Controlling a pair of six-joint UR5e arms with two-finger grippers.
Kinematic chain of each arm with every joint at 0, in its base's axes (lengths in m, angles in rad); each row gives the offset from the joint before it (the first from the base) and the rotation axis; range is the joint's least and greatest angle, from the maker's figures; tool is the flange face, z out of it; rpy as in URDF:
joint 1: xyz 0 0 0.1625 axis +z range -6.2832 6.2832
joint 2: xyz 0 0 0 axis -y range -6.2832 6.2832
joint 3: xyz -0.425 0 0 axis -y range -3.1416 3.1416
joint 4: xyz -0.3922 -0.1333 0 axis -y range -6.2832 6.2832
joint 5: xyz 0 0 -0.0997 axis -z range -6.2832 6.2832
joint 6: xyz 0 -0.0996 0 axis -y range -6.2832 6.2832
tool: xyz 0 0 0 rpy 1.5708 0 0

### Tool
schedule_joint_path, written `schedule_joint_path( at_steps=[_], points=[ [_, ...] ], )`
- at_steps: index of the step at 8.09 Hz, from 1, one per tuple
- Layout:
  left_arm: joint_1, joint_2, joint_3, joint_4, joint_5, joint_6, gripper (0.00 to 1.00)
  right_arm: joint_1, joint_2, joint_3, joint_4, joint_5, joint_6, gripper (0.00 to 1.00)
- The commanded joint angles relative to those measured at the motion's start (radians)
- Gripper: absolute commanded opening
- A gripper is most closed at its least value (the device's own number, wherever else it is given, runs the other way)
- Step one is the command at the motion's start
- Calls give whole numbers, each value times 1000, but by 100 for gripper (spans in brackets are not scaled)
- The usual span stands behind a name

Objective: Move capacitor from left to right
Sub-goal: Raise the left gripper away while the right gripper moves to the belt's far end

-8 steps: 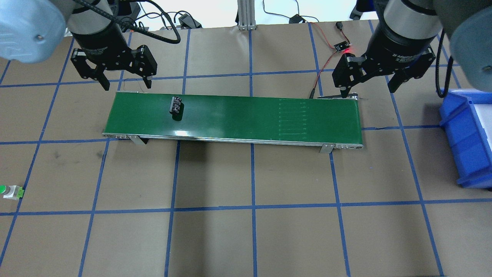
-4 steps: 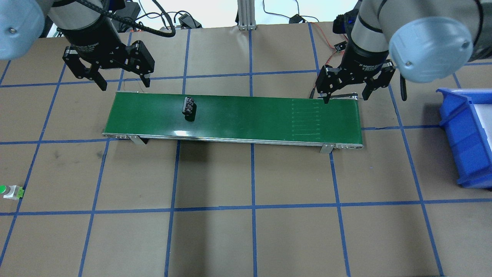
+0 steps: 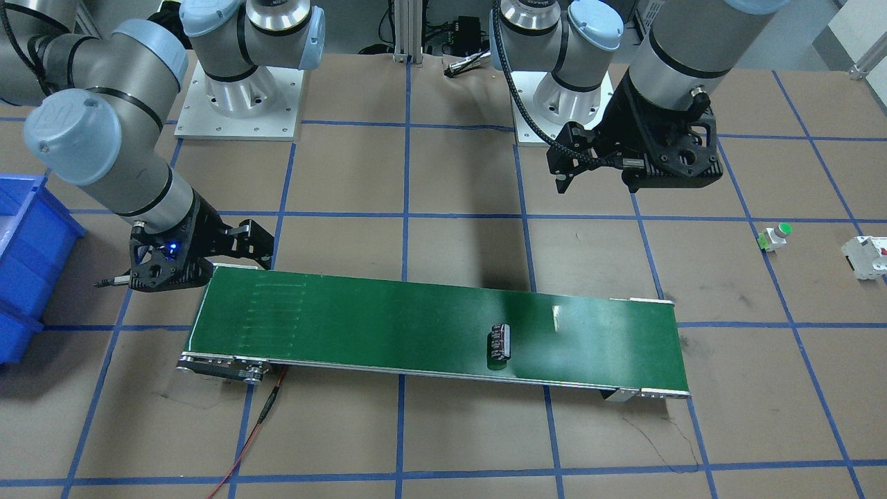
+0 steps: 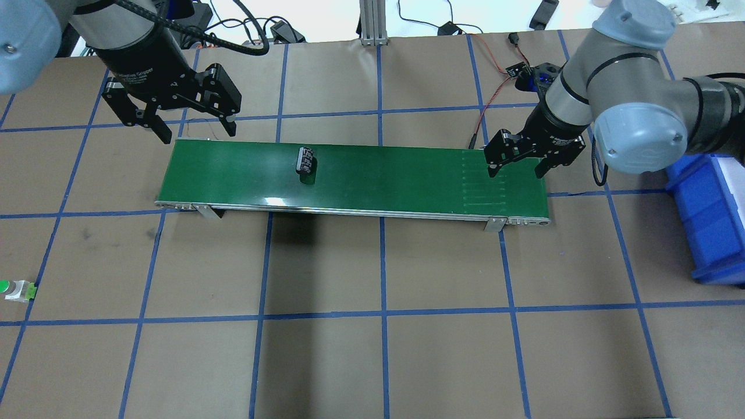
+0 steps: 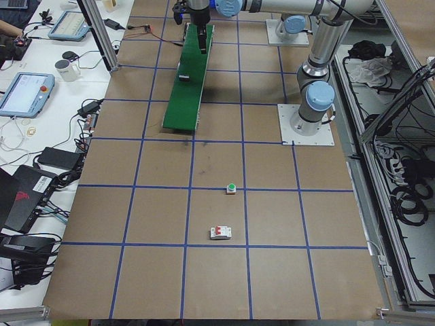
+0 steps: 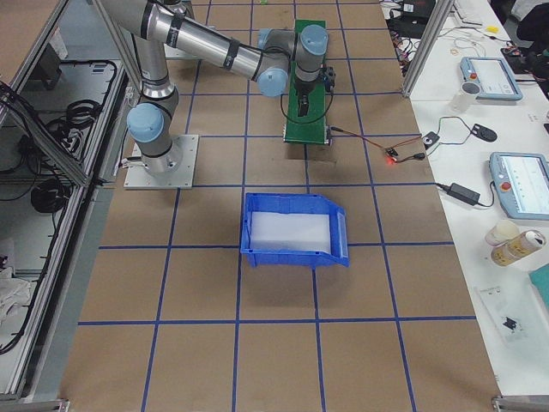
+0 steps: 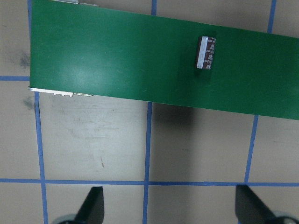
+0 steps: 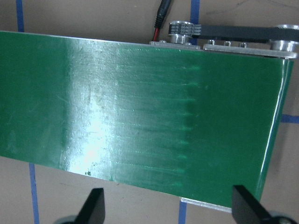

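The capacitor (image 4: 305,160), small, black with silvery markings, lies on the green conveyor belt (image 4: 378,177) left of its middle. It also shows in the front view (image 3: 499,342) and the left wrist view (image 7: 205,52). My left gripper (image 4: 198,132) is open and empty, raised behind the belt's left end, apart from the capacitor. My right gripper (image 4: 516,171) is open and empty, low over the belt's right end; its wrist view shows only bare belt (image 8: 140,107) between the fingers (image 8: 93,207).
A blue bin (image 4: 707,215) stands right of the belt. A white part with a green cap (image 4: 16,289) and a white breaker (image 3: 866,256) lie on the table far to the left. A red wire (image 4: 495,93) runs behind the belt's right end.
The capacitor has moved right along the belt. My right gripper has come down and forward over the belt's right end. My left gripper has shifted only slightly.
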Motion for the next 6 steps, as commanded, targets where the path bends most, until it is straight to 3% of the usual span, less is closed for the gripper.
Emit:
schedule_joint_path(
  at_steps=[1,6],
  points=[
    [1,-16,-3,8,-3,-4,100,-32,106,15,-134,76,-25,96],
    [1,-36,-6,29,-4,-9,100,-29,118,4,-161,66,-29,100]
  ],
)
